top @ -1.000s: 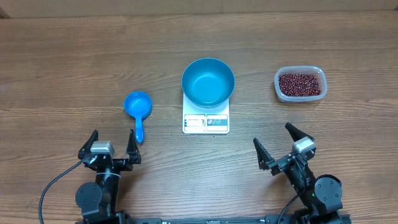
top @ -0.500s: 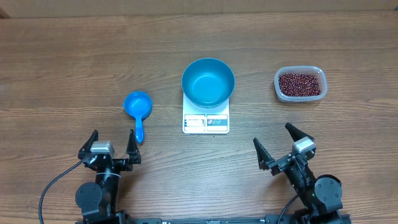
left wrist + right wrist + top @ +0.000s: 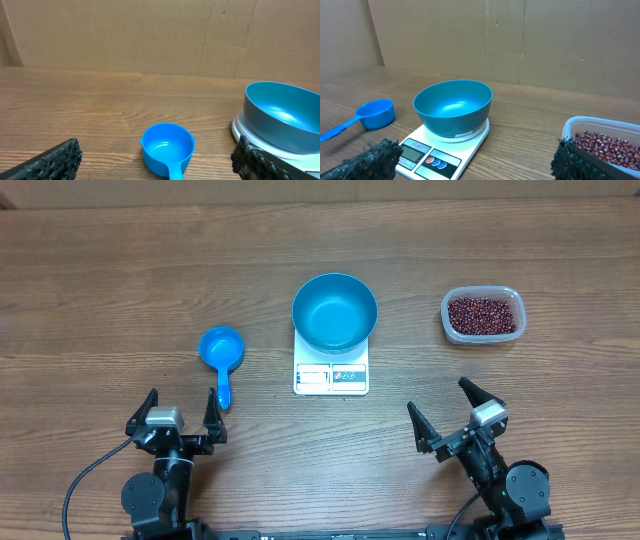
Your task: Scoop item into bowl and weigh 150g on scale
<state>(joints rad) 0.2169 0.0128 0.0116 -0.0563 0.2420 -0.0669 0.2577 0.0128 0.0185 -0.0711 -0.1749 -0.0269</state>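
An empty blue bowl (image 3: 335, 311) (image 3: 453, 107) (image 3: 283, 115) stands on the white scale (image 3: 331, 376) (image 3: 440, 152) at the table's middle. Dark red beans (image 3: 484, 315) (image 3: 609, 146) fill a clear tub (image 3: 447, 307) at the right. To the left of the scale lies a blue handled scoop (image 3: 222, 356) (image 3: 167, 149) (image 3: 364, 117), empty, handle toward me. My left gripper (image 3: 178, 417) (image 3: 157, 162) is open near the front edge, just left of the scoop's handle. My right gripper (image 3: 454, 419) (image 3: 475, 162) is open too, at the front right, well short of the tub.
A brown cardboard wall (image 3: 150, 35) (image 3: 520, 35) backs the wooden table (image 3: 120, 270). Bare wood lies between the scale and my right gripper.
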